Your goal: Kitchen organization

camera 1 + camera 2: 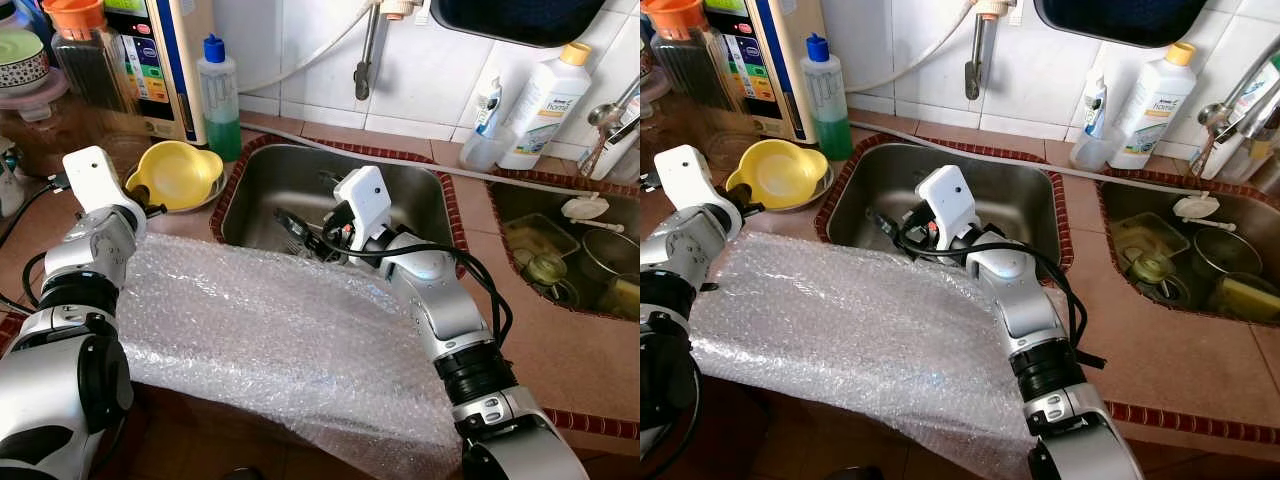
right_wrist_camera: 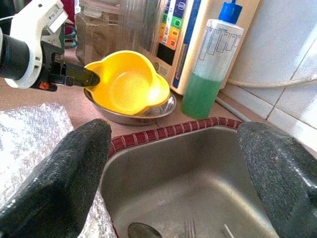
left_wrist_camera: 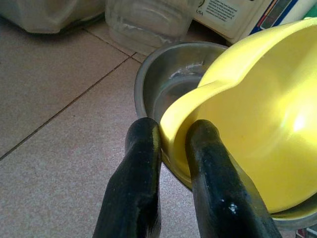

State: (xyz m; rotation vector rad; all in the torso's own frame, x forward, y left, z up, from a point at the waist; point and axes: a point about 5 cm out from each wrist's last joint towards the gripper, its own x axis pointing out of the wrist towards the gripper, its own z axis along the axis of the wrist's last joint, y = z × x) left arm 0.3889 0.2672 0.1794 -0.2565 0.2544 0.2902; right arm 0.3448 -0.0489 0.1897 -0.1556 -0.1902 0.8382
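The left gripper [image 3: 171, 148] is clamping onto the rim of the yellow bowl [image 1: 176, 174], jaws pinching that rim with one finger [image 3: 133, 188] outside and the other inside the bowl's edge. The yellow bowl is sitting tilted inside a shallow steel dish [image 3: 153, 84], and the pair is resting on the tiled tabletop [image 1: 560, 340] just left of the near sink [image 1: 270, 195], in front of a white appliance with coloured labels [image 1: 150, 70]. Right beside it, toward the wall, a clear bottle of green liquid with a blue cap [image 1: 219, 95] is standing upright.

Over on the other side, the right gripper [image 2: 173, 168] is hovering above the near sink with its jaws spread wide, gripping nothing. Down in the basin under it, a spoon and a fork [image 2: 190, 229] are lying on the steel floor. A big sheet of bubble wrap [image 1: 270, 340] is draped across the front of the tabletop and hanging over its edge, lying between the two arms.

Along the back wall, a white detergent bottle with a yellow cap [image 1: 545, 105] and a smaller spray bottle [image 1: 486, 110] are standing near the second sink [image 1: 520, 205], which is holding a pot [image 1: 610, 255], a cup and other dishes.
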